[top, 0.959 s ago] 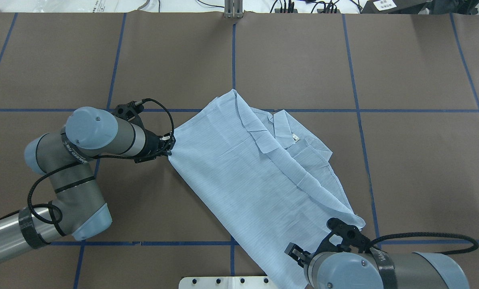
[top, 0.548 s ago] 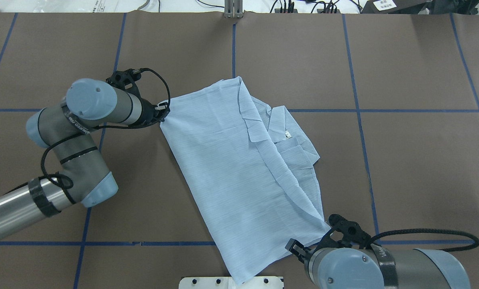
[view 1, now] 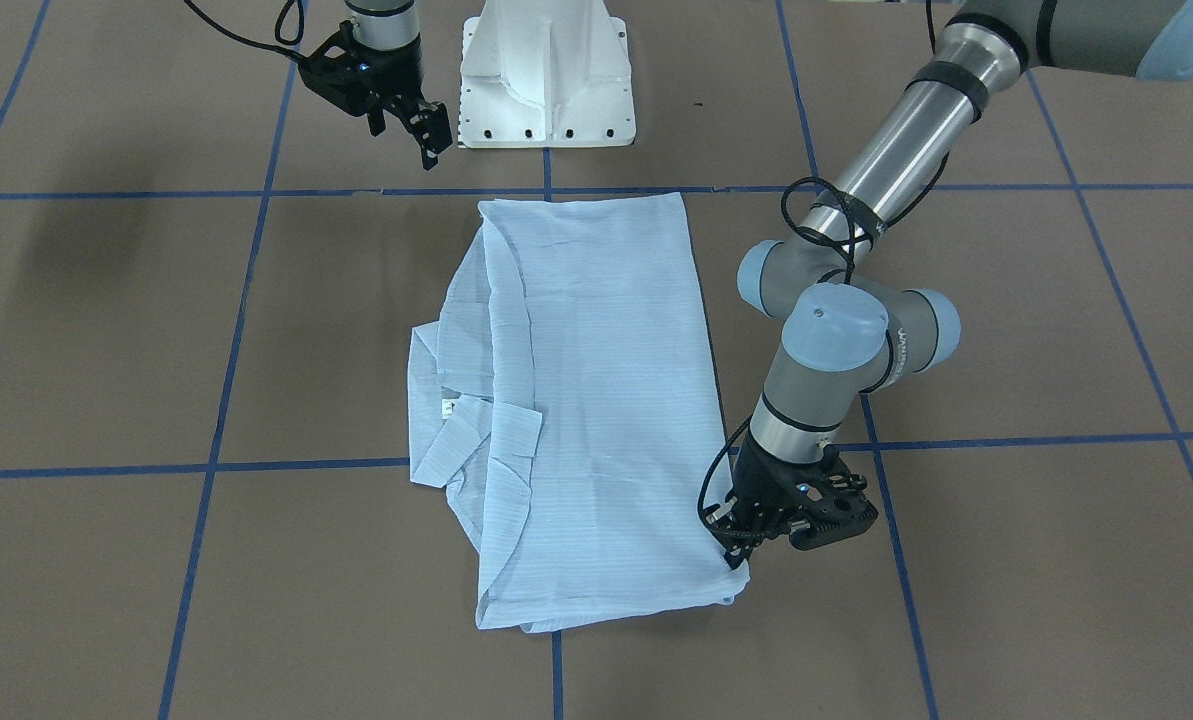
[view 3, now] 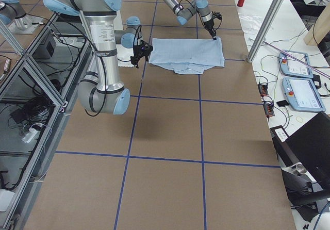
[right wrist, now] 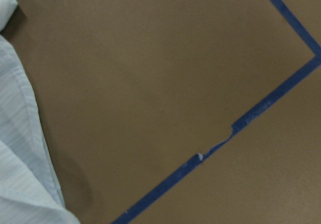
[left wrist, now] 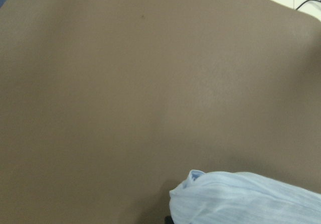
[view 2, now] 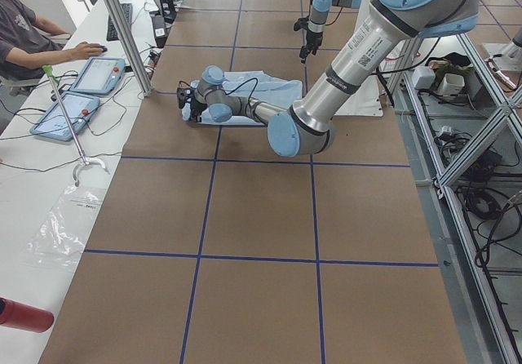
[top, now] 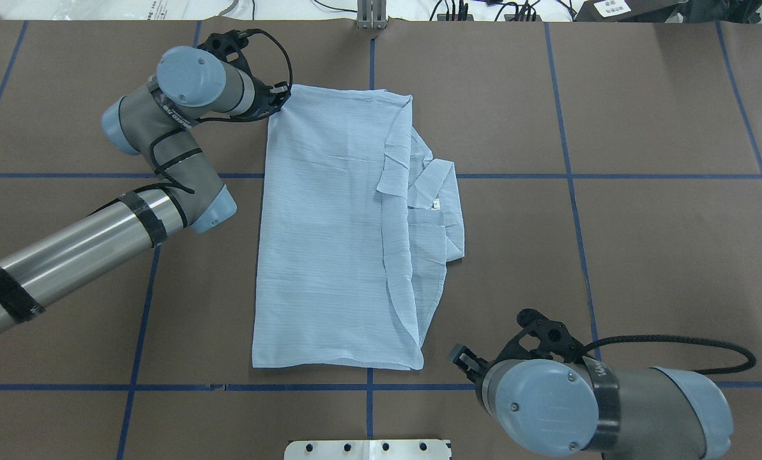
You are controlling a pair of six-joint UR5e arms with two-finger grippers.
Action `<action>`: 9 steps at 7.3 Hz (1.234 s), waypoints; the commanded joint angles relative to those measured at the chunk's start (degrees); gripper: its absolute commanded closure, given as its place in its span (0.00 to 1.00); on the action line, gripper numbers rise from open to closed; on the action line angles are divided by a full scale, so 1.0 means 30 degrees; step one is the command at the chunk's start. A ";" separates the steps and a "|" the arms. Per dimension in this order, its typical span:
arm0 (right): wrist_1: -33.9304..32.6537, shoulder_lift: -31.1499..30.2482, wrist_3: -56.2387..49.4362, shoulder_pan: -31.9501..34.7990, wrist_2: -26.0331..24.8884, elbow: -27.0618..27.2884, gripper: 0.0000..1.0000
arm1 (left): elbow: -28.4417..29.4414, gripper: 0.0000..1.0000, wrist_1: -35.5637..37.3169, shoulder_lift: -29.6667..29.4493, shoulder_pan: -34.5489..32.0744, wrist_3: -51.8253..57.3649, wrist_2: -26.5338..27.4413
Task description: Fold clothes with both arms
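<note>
The pale-blue striped shirt lies flat on the brown table as a long, lengthwise-folded rectangle. Its collar and white neck label stick out on the overhead view's right. My left gripper is shut on the shirt's far left corner; the front-facing view has it low at that corner. Bunched fabric fills the bottom right of the left wrist view. My right gripper hangs open and holds nothing. It is a little to the right of the shirt's near corner. The right wrist view catches only the shirt's edge.
The white pedestal base stands just in front of the shirt's near edge. Blue tape lines grid the brown table. A metal post rises at the far edge. A person sits by tablets beyond it.
My left gripper pulled its corner toward the far edge, swinging the shirt from a diagonal to straight. The right gripper stayed open, and the near corner now lies apart from it.
</note>
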 commanded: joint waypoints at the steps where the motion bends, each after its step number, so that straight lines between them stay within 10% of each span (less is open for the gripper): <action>1: 0.0058 0.1760 -0.0199 0.0200 -0.1826 -0.2009 0.00 | -0.0847 0.42 -0.0064 -0.0055 -0.0587 0.0822 -0.0310; 4: -0.0029 0.3229 -0.4987 0.0141 -0.2743 -0.3886 0.00 | -0.7500 0.42 0.0549 0.4571 -0.0884 0.0798 -0.2541; 9: -0.0263 0.4550 -1.2438 0.0141 -0.2918 -0.5155 0.00 | -0.8214 0.42 0.1315 0.4754 -0.1001 0.0798 -0.2541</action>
